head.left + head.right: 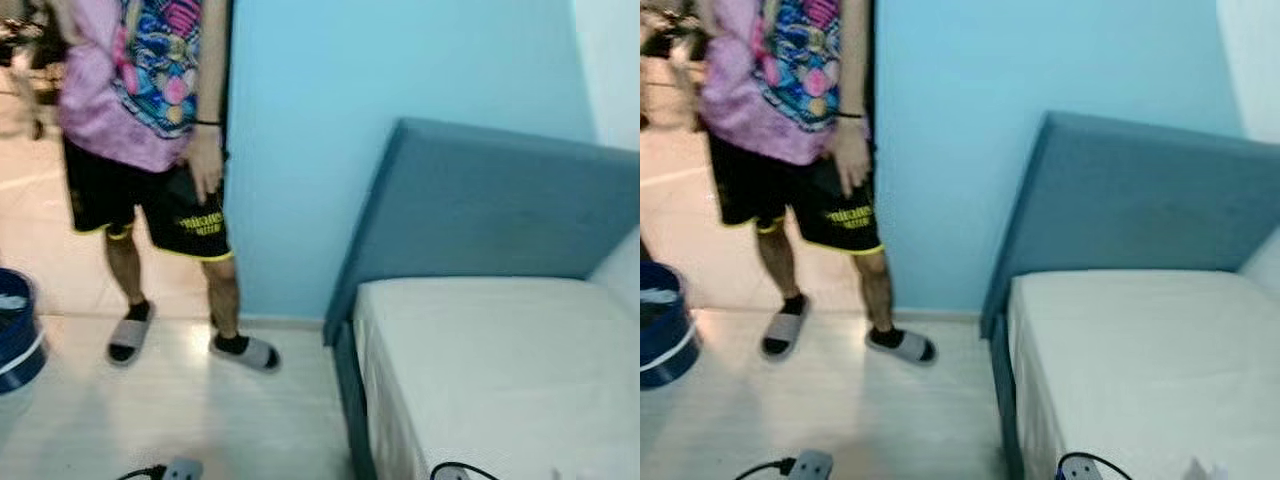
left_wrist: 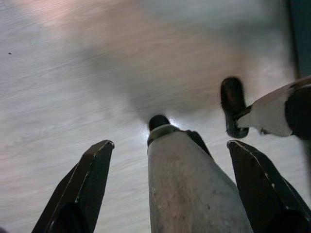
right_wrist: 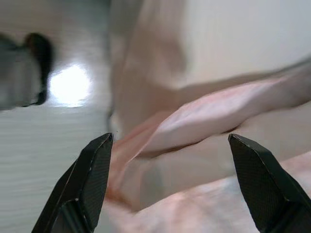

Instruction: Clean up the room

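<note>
Standing by the blue wall (image 1: pixel 300 150), a person (image 1: pixel 150 150) in a pink shirt, black shorts and grey slippers occupies the floor (image 1: pixel 200 410) on the left, one hand (image 1: pixel 205 165) hanging at the hip. Right of them a bed (image 1: pixel 500 370) with a white mattress and a blue headboard (image 1: pixel 480 200) stands against that wall, its frame edge running down toward the camera. A dark blue bin (image 1: pixel 15 330) sits at the far left edge, near the person's feet but apart from them. The head views are slightly blurred. In the left wrist view the left gripper (image 2: pixel 170 150) hangs over pale wood-grain floor with its jaws spread wide, a grey leg of the robot (image 2: pixel 189 184) between them and a foot in a black sock and slipper (image 2: pixel 265 114) nearby. In the right wrist view the right gripper (image 3: pixel 170 145) also has its jaws spread and holds nothing; beyond them lies blurred pinkish cloth (image 3: pixel 204 121), whose nature I cannot tell.
</note>
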Available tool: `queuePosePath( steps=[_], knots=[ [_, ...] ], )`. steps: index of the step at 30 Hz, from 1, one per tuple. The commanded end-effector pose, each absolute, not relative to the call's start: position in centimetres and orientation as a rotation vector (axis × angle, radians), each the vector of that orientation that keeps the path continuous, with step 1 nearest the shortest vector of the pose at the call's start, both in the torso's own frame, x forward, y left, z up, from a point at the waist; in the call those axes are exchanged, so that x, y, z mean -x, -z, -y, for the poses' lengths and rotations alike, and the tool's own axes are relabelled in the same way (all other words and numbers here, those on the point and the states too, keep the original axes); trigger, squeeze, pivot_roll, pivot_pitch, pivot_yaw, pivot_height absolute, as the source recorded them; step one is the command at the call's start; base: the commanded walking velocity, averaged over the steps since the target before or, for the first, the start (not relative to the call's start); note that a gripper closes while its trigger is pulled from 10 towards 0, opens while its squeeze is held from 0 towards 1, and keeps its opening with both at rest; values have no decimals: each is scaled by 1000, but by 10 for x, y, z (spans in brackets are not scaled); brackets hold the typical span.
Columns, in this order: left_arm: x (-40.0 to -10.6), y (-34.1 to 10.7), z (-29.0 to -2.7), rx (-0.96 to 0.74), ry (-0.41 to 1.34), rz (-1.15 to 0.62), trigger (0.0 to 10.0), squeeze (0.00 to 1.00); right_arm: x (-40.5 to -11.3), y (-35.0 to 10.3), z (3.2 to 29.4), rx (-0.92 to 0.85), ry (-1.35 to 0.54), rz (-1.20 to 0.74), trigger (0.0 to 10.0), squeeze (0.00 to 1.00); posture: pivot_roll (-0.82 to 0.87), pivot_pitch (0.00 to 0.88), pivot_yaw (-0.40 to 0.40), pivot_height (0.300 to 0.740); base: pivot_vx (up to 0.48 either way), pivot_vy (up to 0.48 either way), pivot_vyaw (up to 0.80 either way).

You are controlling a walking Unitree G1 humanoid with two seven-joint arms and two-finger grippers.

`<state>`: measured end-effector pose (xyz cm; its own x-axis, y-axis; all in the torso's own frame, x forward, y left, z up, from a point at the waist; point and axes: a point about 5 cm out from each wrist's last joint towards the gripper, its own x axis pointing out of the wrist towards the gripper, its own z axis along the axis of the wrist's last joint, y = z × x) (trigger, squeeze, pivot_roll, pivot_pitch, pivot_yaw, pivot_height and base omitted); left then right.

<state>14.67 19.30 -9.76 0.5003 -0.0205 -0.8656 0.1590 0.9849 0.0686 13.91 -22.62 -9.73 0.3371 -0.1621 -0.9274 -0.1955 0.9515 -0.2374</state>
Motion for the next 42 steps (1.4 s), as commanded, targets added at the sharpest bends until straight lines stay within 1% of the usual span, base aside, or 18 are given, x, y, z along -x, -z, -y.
queuePosePath(
  steps=[1, 3, 5, 7, 10, 13, 16, 21, 23, 25, 26, 29, 32, 33, 34, 37, 41, 42],
  knots=[
    [-144, 99, -190, -124, 113, -1063, 10000, 0, -137, 97, 230, 311, 3, -1247, 10000, 0, 112, 0, -126, 740, 0, 0, -763],
    [-147, 98, -192, -102, 93, -1054, 10000, 0, -137, 98, 229, 302, 4, -1246, 10000, 0, 118, 0, -126, 740, 0, 0, -763],
    [-161, 92, -197, -13, 35, -1002, 10000, 0, -140, 97, 226, 287, 10, -1237, 10000, 0, 121, 0, -120, 740, 0, 0, -759],
    [-161, 92, -197, -13, 35, -1002, 10000, 0, -140, 97, 226, 287, 10, -1237, 10000, 0, 121, 0, -120, 740, 0, 0, -756],
    [-173, 85, -204, 31, 3, -958, 10000, 0, -145, 96, 224, 270, 26, -1220, 10000, 0, 121, 0, -113, 740, 0, 0, -763],
    [-177, 83, -206, 26, 4, -946, 10000, 0, -147, 95, 225, 266, 36, -1216, 10000, 0, 122, 0, -113, 740, 0, 0, -763],
    [-176, 83, -206, 23, 7, -947, 10000, 0, -145, 95, 227, 266, 48, -1219, 10000, 0, 121, 0, -114, 740, 0, 0, -763],
    [-165, 89, -204, 0, 27, -984, 10000, 0, -139, 96, 233, 248, 114, -1223, 10000, 0, 113, 0, -106, 740, 0, 0, -759],
    [-156, 92, -203, -6, 36, -1008, 10000, 0, -139, 94, 239, 224, 187, -1197, 10000, 0, 108, 0, -102, 740, 0, 0, -756],
    [-155, 93, -203, -6, 37, -1012, 10000, 0, -140, 93, 242, 220, 214, -1186, 10000, 0, 108, 0, -102, 740, 0, 0, -759],
    [-155, 93, -203, -6, 36, -1014, 10000, 0, -141, 90, 251, 232, 270, -1171, 10000, 0, 109, 0, -108, 740, 0, 0, -763],
    [-155, 93, -203, -6, 35, -1014, 10000, 0, -142, 89, 253, 239, 285, -1168, 10000, 0, 108, 0, -109, 740, 0, 0, -763],
    [-156, 92, -203, -15, 26, -1011, 10000, 0, -145, 84, 265, 264, 358, -1147, 10000, 0, 103, 0, -112, 740, 0, 0, -760],
    [-156, 92, -203, -15, 26, -1011, 10000, 0, -145, 84, 265, 264, 358, -1147, 10000, 0, 103, 0, -112, 740, 0, 0, -763],
    [-157, 92, -202, -20, 26, -1011, 10000, 0, -148, 80, 272, 273, 397, -1131, 10000, 0, 97, 0, -111, 740, 0, 0, -756],
    [-157, 92, -202, -24, 28, -1012, 10000, 0, -149, 79, 274, 272, 415, -1123, 10000, 0, 92, 0, -108, 740, 0, 0, -760],
    [-156, 93, -200, -32, 36, -1015, 10000, 0, -148, 78, 279, 230, 469, -1107, 10000, 0, 87, 0, -108, 740, 0, 0, -763],
    [-156, 93, -199, -31, 36, -1015, 10000, 0, -148, 78, 279, 184, 491, -1094, 10000, 0, 85, 0, -106, 740, 0, 0, -763]
  ],
)
